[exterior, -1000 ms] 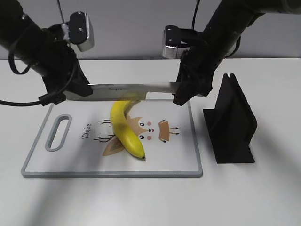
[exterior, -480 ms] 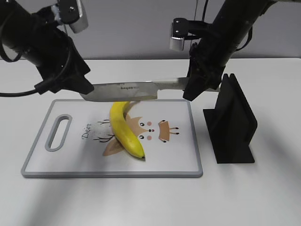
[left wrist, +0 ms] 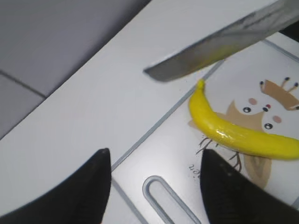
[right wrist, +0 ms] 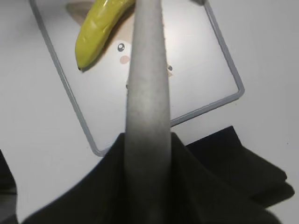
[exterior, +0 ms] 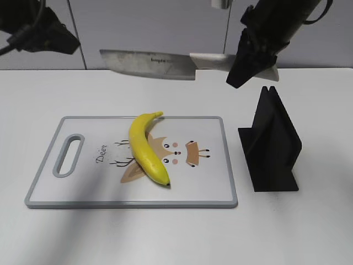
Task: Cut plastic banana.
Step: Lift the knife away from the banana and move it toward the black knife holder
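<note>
I read the scene as follows, ext. view first. The glossy yellow curved plastic banana (exterior: 146, 148) lies flat on the white rectangular cutting board w/ grey rim (exterior: 41, 203), roughly mid-board, over the printed deer cartoon. Stem end points toward the far edge of the board, dark tip toward the near edge. No cut shows on it.

The right gripper (exterior: 255, 59) has its black fingers clamped on the pale handle of the broad steel cleaver-type knife (exterior: 148, 63). Knife is held horizontal, blade extending to the left, well above the board and clear of the banana. In the right wrist view the pale handle (right wrist: 147, 88) runs straight out from between the fingers, w/ banana (right wrist: 98, 30) and board (right wrist: 70, 100) below.

Left gripper (left wrist: 154, 186): fingers spread wide apart, nothing between them. Left wrist view shows both black fingers (left wrist: 70, 196) at frame bottom, w/ board handle slot, banana (left wrist: 238, 133) and knife blade tip (left wrist: 210, 49) beyond. In the ext. view I see only part of the left arm at top left, well apart from the knife.

A black angled plastic stand (exterior: 270, 146) sits upright on the white tabletop (exterior: 176, 237), just beside the board's right edge.
</note>
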Robot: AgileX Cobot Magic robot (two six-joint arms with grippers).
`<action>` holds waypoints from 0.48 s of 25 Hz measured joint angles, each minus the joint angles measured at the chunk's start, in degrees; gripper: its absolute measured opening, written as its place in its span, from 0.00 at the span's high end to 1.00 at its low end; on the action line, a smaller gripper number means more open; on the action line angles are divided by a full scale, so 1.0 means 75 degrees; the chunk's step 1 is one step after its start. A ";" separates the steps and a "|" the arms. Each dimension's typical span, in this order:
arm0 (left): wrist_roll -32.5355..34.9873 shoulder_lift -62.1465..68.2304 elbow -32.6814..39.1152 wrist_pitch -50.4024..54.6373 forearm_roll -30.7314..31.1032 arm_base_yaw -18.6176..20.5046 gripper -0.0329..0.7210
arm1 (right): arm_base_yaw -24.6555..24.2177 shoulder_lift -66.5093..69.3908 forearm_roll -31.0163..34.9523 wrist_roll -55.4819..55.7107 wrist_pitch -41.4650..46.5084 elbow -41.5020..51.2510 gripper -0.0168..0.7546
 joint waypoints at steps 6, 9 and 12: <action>-0.2661 -0.0757 0.0000 0.0790 0.1760 0.0000 0.17 | 0.0000 -0.0588 -0.0263 0.2053 0.0032 0.0000 0.75; -0.3190 -0.1043 0.0000 0.1450 0.2107 0.0000 0.17 | 0.0000 -0.0810 -0.0623 0.2875 0.0057 0.0000 0.75; -0.4305 -0.1313 0.0000 0.1983 0.2641 0.0000 0.18 | 0.0000 -0.1109 -0.0997 0.3990 0.0063 0.0000 0.75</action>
